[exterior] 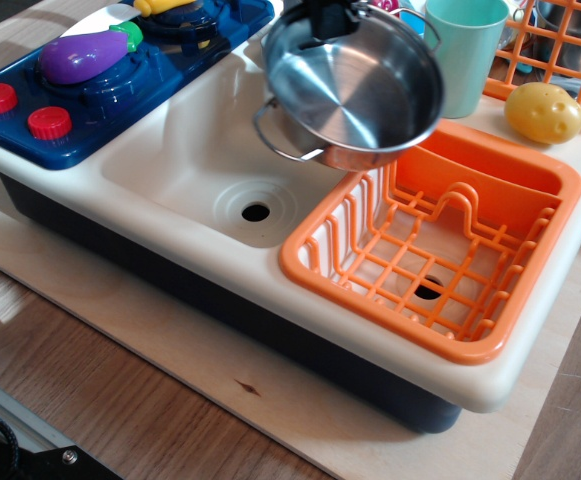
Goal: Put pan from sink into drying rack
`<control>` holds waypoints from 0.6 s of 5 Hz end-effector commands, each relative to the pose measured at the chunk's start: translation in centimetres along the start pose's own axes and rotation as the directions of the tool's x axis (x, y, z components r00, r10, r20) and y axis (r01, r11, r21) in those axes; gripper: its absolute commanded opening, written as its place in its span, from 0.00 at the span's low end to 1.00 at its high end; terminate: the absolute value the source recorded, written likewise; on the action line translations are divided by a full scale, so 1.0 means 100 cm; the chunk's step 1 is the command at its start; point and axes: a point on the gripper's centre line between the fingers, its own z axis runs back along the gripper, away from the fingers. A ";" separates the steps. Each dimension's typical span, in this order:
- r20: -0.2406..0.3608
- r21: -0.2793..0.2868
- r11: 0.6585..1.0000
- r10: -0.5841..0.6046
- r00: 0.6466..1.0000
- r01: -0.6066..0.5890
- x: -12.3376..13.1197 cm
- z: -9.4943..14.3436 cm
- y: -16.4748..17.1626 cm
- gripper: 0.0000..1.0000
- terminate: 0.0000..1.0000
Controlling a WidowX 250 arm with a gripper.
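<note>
The shiny steel pan hangs in the air, tilted toward the camera, over the boundary between the sink and the drying rack's far left corner. One wire loop handle shows at its lower left. My gripper is at the top edge of the view, shut on the pan's far rim; only its black lower part shows. The cream sink lies below with its drain hole bare. The orange drying rack sits to the right of the sink with nothing in it.
A teal cup stands just behind the pan. A yellow potato lies right of it. A blue stove with a purple eggplant and red knobs is at the left. A flat orange wire grid is at the back right.
</note>
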 end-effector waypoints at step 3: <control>0.126 0.018 0.982 0.186 0.975 -0.190 0.013 0.001 -0.059 1.00 1.00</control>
